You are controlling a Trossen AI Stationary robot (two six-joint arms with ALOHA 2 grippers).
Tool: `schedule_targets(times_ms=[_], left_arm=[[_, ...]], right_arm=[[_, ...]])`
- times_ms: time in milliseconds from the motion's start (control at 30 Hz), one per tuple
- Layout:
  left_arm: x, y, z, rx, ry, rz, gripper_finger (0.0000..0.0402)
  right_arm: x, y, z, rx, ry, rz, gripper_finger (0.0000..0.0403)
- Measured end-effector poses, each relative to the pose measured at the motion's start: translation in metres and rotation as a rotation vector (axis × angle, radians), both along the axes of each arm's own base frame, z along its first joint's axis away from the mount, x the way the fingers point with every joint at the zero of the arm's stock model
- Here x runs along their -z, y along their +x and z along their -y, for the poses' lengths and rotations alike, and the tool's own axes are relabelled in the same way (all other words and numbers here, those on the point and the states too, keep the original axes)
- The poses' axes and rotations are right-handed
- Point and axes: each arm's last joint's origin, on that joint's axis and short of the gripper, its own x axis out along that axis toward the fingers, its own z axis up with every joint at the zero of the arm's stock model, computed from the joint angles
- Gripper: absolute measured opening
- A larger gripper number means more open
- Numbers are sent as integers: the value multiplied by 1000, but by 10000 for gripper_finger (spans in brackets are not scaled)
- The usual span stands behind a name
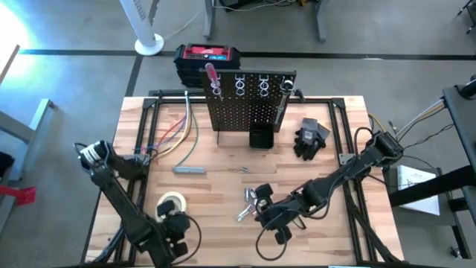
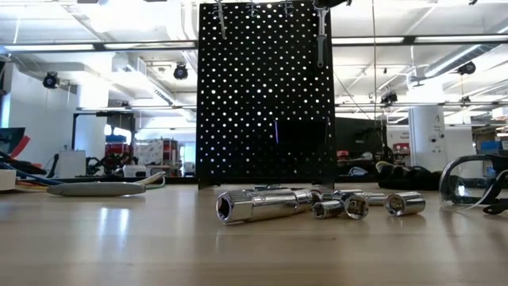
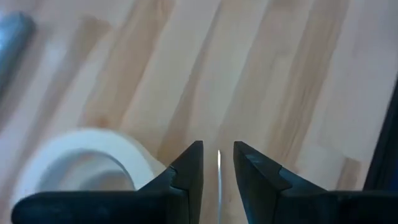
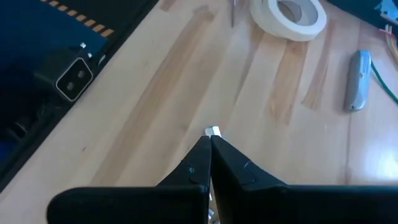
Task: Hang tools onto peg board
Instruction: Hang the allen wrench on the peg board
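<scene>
Above something thin and silvery, the left gripper (image 3: 218,163) sits narrowly parted beside the whitish tape roll (image 1: 173,201). The upright black perforated peg board (image 1: 249,100) stands well off toward one o'clock; the right gripper (image 1: 262,212), clamped shut, is nearer.

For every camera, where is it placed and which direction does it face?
High: overhead, facing straight down; both arms, peg board visible.
Low: at tabletop height, facing across sockets toward the board; no arm visible.
Left wrist: above the left hand, facing the table.
Right wrist: behind the shut right hand.
Shared: tape roll in high and both wrist views.
</scene>
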Motion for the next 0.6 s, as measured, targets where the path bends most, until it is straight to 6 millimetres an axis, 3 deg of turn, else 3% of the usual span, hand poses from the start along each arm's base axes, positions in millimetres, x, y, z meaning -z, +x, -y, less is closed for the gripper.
schedule_targets(times_ms=[267,600], left_arm=[[38,-9,23,14,-101,-269,78],[50,-16,27,16,-74,-327,78]], right_arm=[[3,-3,2,63,29,-58,0],[3,-1,6,138,56,-55,0]])
